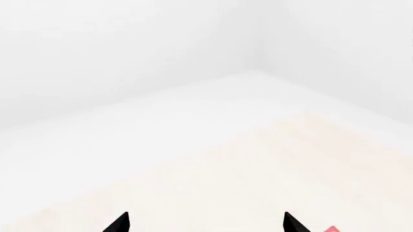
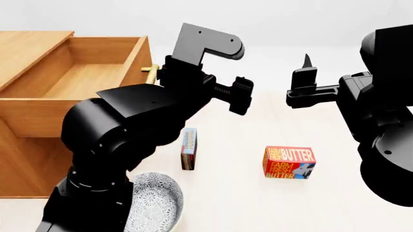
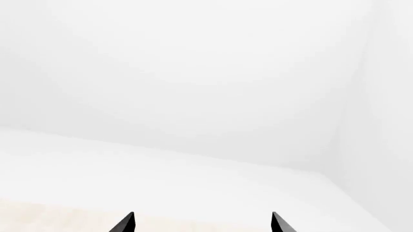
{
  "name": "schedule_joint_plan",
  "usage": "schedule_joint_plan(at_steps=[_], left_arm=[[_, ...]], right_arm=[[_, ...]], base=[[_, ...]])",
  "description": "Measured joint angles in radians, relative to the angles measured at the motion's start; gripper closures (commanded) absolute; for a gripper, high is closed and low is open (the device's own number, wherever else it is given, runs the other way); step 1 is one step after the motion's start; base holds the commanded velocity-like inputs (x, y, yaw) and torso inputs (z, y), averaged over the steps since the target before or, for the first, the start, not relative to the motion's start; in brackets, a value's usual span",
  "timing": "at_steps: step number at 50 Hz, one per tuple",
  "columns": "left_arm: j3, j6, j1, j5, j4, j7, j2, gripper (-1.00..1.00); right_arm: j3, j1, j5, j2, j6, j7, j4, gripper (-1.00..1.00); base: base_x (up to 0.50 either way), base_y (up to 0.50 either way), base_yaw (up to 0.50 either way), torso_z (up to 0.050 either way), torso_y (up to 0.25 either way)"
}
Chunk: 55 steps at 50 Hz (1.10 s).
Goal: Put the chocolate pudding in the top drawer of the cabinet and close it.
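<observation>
Only the head view shows the slim brown-and-red chocolate pudding box (image 2: 189, 148) standing on the pale floor, beside the cabinet's pulled-out orange-brown wooden top drawer (image 2: 77, 77). The wrist views show the left gripper (image 1: 205, 223) and right gripper (image 3: 202, 223) spread wide, holding nothing.

A red-orange butter box (image 2: 288, 163) is standing upright on the pale cream tabletop (image 2: 245, 203), its front face showing the lettering "FARM FRESH BUTTER" in white and yellow, with a small blue and white picture at the lower corner. A patterned bowl (image 2: 156, 202), grey-blue with a fine white mesh design inside, is sitting near the front edge of the same surface, partly hidden. The box and the bowl are lying well apart. Plain white walls (image 3: 193, 72) are enclosing the scene behind.
</observation>
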Motion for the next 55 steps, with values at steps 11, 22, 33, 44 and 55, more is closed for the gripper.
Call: schedule_joint_plan(at_steps=[11, 22, 33, 44, 55], left_arm=[[0.098, 0.102, 0.016, -0.049, -0.13, -0.051, 0.0, -1.0], [0.185, 0.216, 0.019, -0.08, -0.29, -0.081, 0.002, -1.0], [0.272, 0.327, 0.002, -0.12, -0.485, -0.118, 0.002, -1.0], [0.332, 0.4, -0.012, -0.153, -0.618, -0.149, -0.002, -1.0], [0.367, 0.465, -0.022, -0.166, -0.718, -0.161, -0.009, -1.0]], right_arm=[[-0.003, 0.004, 0.005, 0.003, -0.003, 0.0, 0.0, -1.0], [-0.003, -0.001, 0.002, 0.009, -0.013, -0.007, 0.002, -1.0], [0.0, -0.014, -0.004, 0.018, -0.027, -0.014, 0.002, -1.0], [-0.004, -0.024, -0.01, 0.02, -0.037, -0.018, 0.004, -1.0], [-0.011, -0.026, -0.013, 0.018, -0.042, -0.019, 0.006, -1.0]], base=[[0.0, 0.0, 0.0, 0.0, 0.0], [0.0, 0.0, 0.0, 0.0, 0.0], [0.0, 0.0, 0.0, 0.0, 0.0], [0.0, 0.0, 0.0, 0.0, 0.0], [0.0, 0.0, 0.0, 0.0, 0.0]])
